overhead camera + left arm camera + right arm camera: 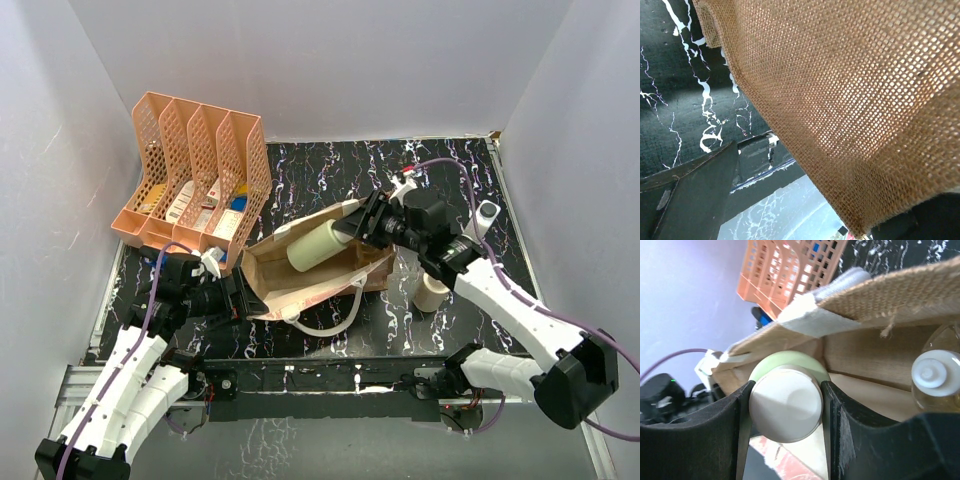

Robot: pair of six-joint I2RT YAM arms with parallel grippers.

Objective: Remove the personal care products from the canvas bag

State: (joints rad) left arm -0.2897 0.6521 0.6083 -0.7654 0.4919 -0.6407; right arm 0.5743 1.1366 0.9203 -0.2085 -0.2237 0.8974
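While the left tool is gaping, the right tool is clamping a pale green bottle; only its camera is showing the clear bottle.

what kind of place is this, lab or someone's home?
Most likely a lab test cell, not a home: plain white walls box in a black marbled table, and the props, an orange rack and a bag, look staged.
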